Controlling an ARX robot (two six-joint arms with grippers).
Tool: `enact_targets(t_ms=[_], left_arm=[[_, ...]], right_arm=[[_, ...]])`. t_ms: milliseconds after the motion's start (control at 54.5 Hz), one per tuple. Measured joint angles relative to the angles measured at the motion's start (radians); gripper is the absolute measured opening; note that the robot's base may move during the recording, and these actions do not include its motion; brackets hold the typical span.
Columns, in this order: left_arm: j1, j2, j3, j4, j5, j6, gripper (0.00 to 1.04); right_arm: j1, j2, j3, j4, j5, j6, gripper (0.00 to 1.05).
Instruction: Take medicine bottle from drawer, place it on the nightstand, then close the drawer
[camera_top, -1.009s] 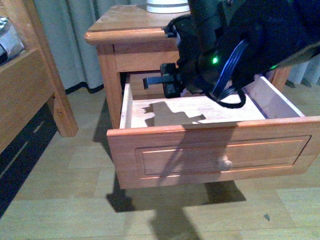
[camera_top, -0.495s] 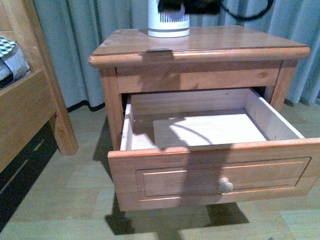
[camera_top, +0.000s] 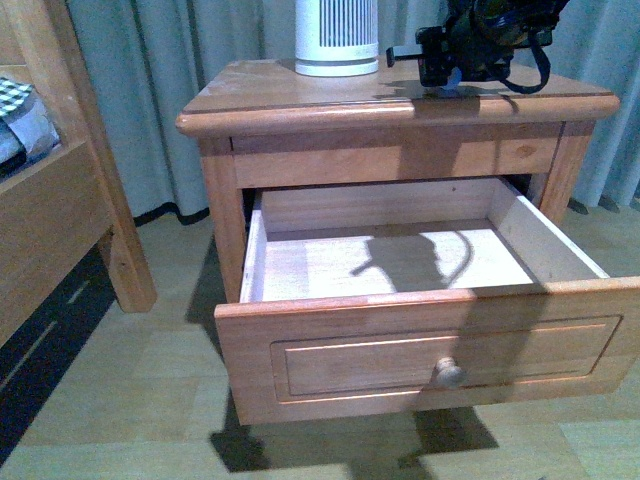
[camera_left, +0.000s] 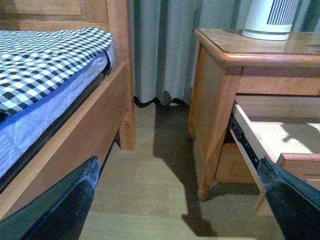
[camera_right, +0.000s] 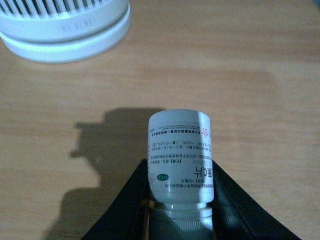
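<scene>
Pinching the bottle at its near end, the closed right hand holds it over the nightstand beneath; probably light, stiff and slick plastic, best gripped across the labelled body.

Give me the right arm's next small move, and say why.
Probably lower the right end effector a little to set the medicine bottle on the nightstand top. It grips the bottle over bare wood, clear of the white appliance, and the bottle's shadow lies off to one side, so it seems not yet down. The drawer stands open, for later.
</scene>
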Motion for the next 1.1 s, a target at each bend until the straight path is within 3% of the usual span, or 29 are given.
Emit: enact_targets(t_ms=[147, 587, 734, 789, 954, 1100], left_arm=[[0.0, 0.0, 0.0, 0.0, 0.0, 0.0, 0.98], [0.0, 0.0, 0.0, 0.0, 0.0, 0.0, 0.98], [0.0, 0.0, 0.0, 0.0, 0.0, 0.0, 0.98], [0.0, 0.0, 0.0, 0.0, 0.0, 0.0, 0.98], [0.0, 0.0, 0.0, 0.0, 0.0, 0.0, 0.98], [0.0, 0.0, 0.0, 0.0, 0.0, 0.0, 0.98]], right_arm=[[0.022, -0.021, -0.05, 0.045, -0.019, 0.002, 0.33], [0.048, -0.393, -0.492, 0.364, -0.133, 0.086, 0.99], [0.05, -0.679, -0.755, 0.419, -0.21, 0.133, 0.98], [0.06, -0.768, -0.865, 0.426, -0.218, 0.137, 0.93], [0.141, -0.96, -1.393, 0.507, -0.152, 0.158, 0.57], [0.173, -0.941, -1.668, 0.6, -0.077, 0.169, 0.34]])
